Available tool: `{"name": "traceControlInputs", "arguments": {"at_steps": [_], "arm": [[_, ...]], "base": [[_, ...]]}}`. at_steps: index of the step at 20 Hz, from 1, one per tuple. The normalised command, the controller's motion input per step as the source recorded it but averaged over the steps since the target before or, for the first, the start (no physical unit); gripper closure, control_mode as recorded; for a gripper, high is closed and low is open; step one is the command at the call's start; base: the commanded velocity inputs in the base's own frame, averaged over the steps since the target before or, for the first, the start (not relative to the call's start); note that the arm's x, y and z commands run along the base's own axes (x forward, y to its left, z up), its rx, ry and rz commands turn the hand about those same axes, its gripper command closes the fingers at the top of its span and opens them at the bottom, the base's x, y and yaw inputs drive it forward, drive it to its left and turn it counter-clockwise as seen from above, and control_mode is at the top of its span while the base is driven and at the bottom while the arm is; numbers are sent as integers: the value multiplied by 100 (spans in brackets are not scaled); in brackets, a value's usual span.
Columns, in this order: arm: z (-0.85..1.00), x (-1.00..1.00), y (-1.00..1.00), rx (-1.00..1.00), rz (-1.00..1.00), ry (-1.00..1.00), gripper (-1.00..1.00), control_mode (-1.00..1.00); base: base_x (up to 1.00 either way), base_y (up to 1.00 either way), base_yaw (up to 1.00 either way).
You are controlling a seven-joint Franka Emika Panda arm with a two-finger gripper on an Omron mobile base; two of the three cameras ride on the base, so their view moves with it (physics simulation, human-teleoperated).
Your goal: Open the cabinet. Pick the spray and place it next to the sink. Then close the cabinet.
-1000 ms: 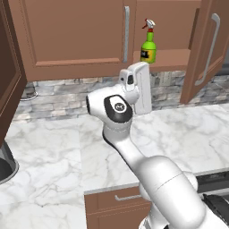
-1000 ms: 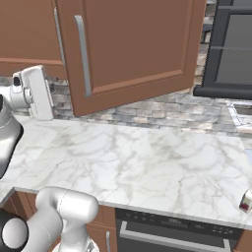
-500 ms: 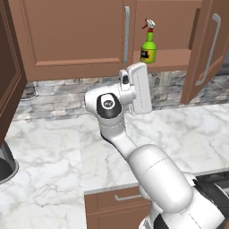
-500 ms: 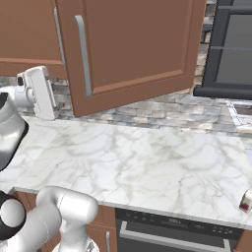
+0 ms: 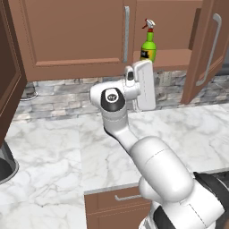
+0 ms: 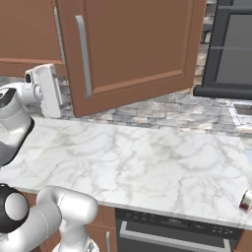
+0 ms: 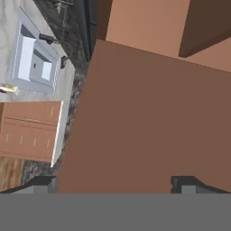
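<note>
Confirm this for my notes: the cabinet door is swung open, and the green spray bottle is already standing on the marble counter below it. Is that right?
Not quite. The cabinet door is swung open, but the spray bottle is not on the marble counter; it still stands upright on the shelf inside the cabinet, above the robot's hand. The left base view shows this.

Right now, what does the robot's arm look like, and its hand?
The arm is glossy white, made of fat rounded tube pieces. Its joints are white with dark accents, one with a round black cap and a silver ring. The hand is a flat white block. The gripper ends in two small dark fingertips.
</note>
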Motion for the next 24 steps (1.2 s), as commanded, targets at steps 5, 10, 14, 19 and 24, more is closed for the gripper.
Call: {"name": "traceControlInputs", "arguments": {"at_steps": [5, 10, 14, 19, 24], "arm": [[2, 0, -43, 0, 0, 0, -100, -100], [0, 0, -45, 0, 0, 0, -100, -100], [0, 0, -41, 0, 0, 0, -100, -100], [0, -2, -42, 0, 0, 0, -100, -100], [1, -18, -46, 0, 0, 0, -100, -100]], "base": [[0, 0, 0], [0, 0, 0], [0, 0, 0], [0, 0, 0], [0, 0, 0]]}}
